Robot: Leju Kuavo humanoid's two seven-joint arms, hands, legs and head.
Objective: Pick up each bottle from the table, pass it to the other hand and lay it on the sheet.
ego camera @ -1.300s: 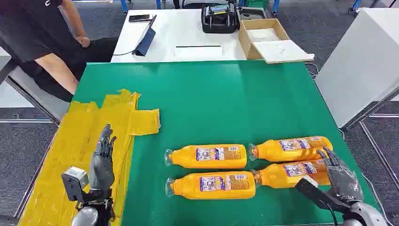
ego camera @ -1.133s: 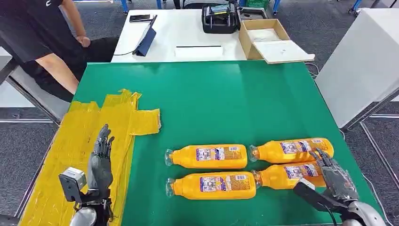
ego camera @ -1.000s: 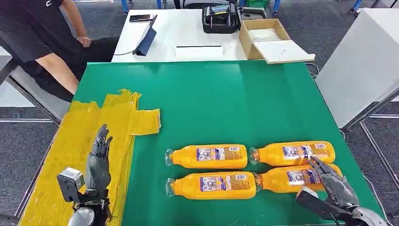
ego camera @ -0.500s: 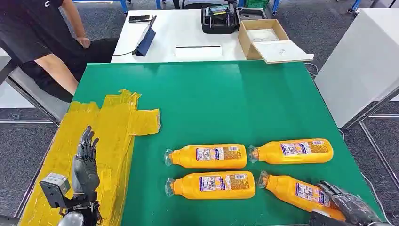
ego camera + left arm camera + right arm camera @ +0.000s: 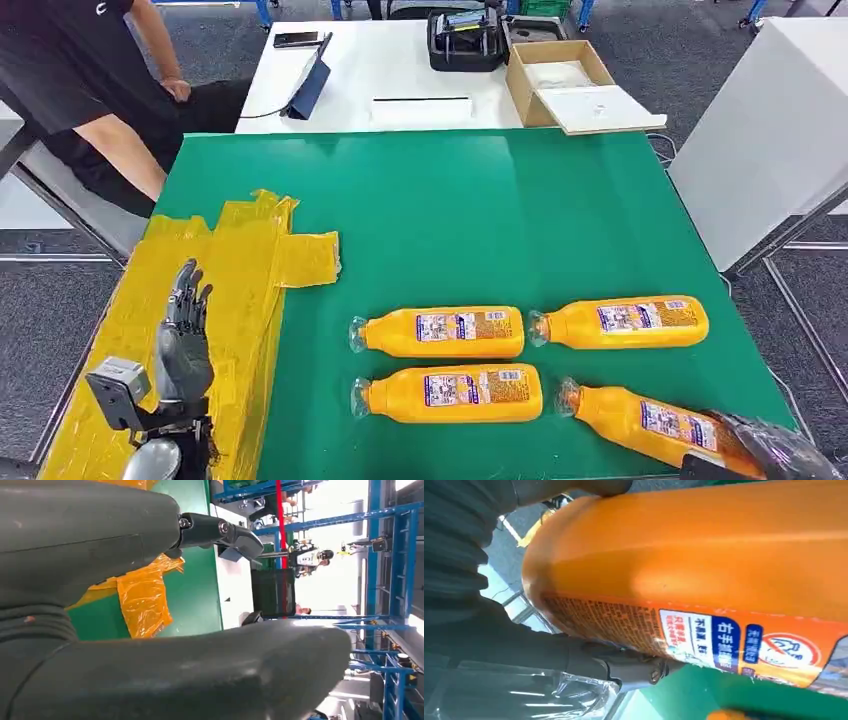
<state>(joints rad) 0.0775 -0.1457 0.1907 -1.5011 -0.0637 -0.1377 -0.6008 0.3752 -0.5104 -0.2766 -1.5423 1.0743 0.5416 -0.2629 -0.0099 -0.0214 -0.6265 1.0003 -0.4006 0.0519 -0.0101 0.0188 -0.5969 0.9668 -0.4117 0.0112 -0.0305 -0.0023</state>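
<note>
Orange bottles (image 5: 445,333) with blue-and-white labels, crinkled yellow sheet (image 5: 240,262), green table (image 5: 470,220), dark grey hands (image 5: 184,345).

Wide bare green tabletop (image 5: 450,200) across frame centre and top. Four lying orange plastic bottles (image 5: 440,333) crowd lower centre-right; crinkled yellow sheet (image 5: 200,300) covers lower left.

The worktop (image 5: 450,220) is smooth green with a soft sheen. The yellow sheet (image 5: 240,270) is thin, crinkled, glossy film. The bottles (image 5: 440,333) are shiny orange plastic with printed labels. The left hand (image 5: 183,345) looks matt grey.
</note>
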